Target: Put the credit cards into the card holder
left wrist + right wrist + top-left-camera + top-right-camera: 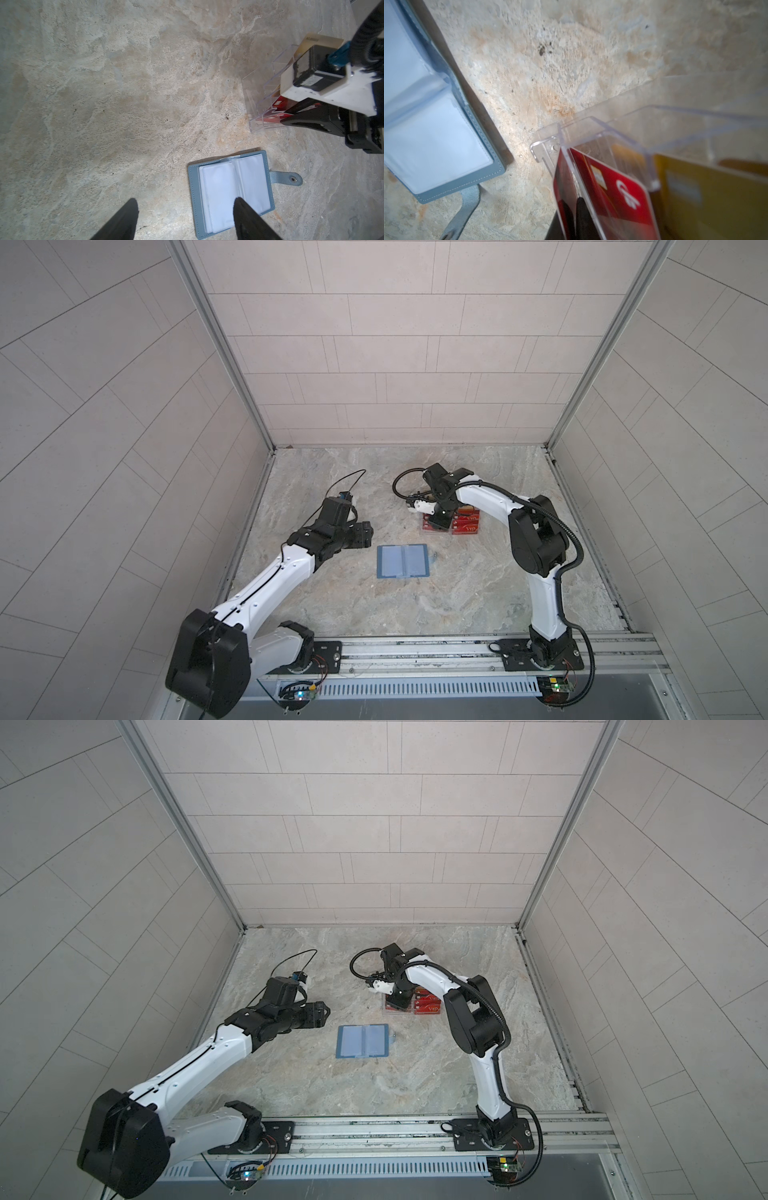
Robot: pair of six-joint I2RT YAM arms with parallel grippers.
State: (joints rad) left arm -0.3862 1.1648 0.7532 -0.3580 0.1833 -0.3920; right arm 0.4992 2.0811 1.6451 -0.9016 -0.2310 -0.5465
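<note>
The card holder (402, 561) (362, 1041) lies open and flat on the stone table, its pale sleeves (228, 193) facing up and its snap strap out to one side. Red credit cards (467, 522) (428, 1003) stand in a clear acrylic rack (261, 99). My right gripper (436, 523) (397, 1004) reaches down into the rack's front row. In the right wrist view its fingertips (581, 207) sit almost together on the thin edge of a red credit card (560, 182). My left gripper (368, 536) (185, 200) hovers open, empty, left of the card holder.
Gold-yellow cards (706, 197) stand in the rack's rear tiers behind another red card (612, 187). The enclosure walls close in the table at the back and on both sides. The arm bases sit on a rail along the front edge (415, 649).
</note>
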